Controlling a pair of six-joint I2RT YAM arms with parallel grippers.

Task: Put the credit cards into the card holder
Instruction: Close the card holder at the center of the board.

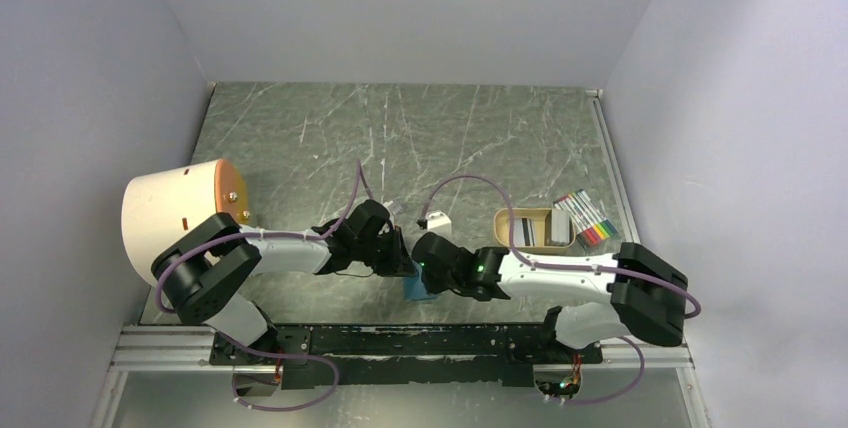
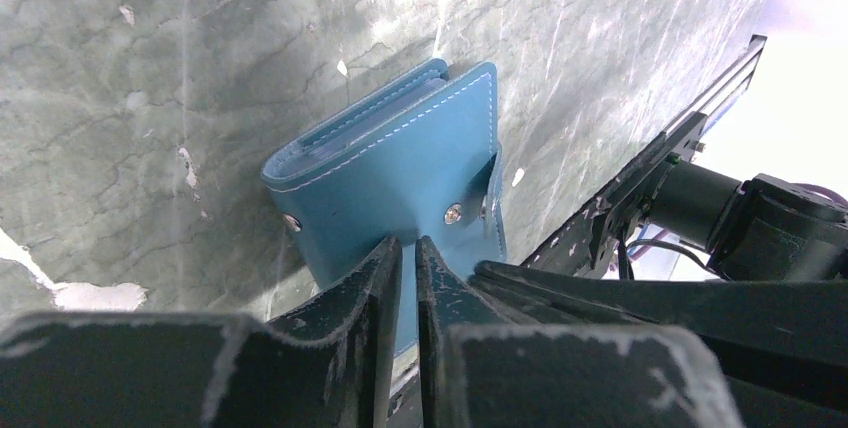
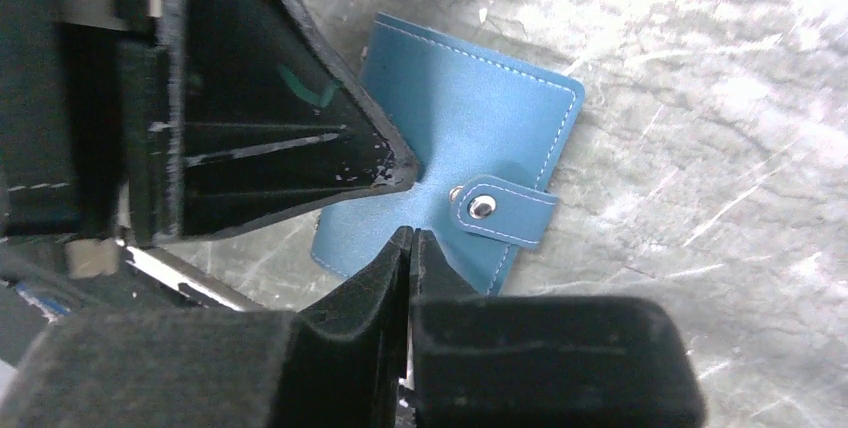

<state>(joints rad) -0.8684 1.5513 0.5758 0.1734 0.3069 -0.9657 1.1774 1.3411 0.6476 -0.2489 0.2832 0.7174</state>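
Observation:
The teal-blue card holder point(image 1: 421, 289) lies closed on the table between the two arms; its snap tab point(image 3: 500, 212) is unfastened. It also shows in the left wrist view point(image 2: 400, 173) and the right wrist view point(image 3: 470, 108). My left gripper point(image 2: 410, 248) is shut, its tips resting on the holder's cover next to the snap. My right gripper point(image 3: 410, 235) is shut too, its tips touching the cover just left of the tab. Neither gripper holds anything. The credit cards point(image 1: 527, 230), one with a dark stripe, lie in the tan oval tray point(image 1: 505, 218) at the right.
A pack of coloured markers point(image 1: 588, 219) lies beside the tray. A large cream cylinder point(image 1: 178, 214) lies on its side at the left. The small white object point(image 1: 437, 220) behind the grippers is part of my right arm. The metal rail point(image 1: 400, 340) runs along the near edge.

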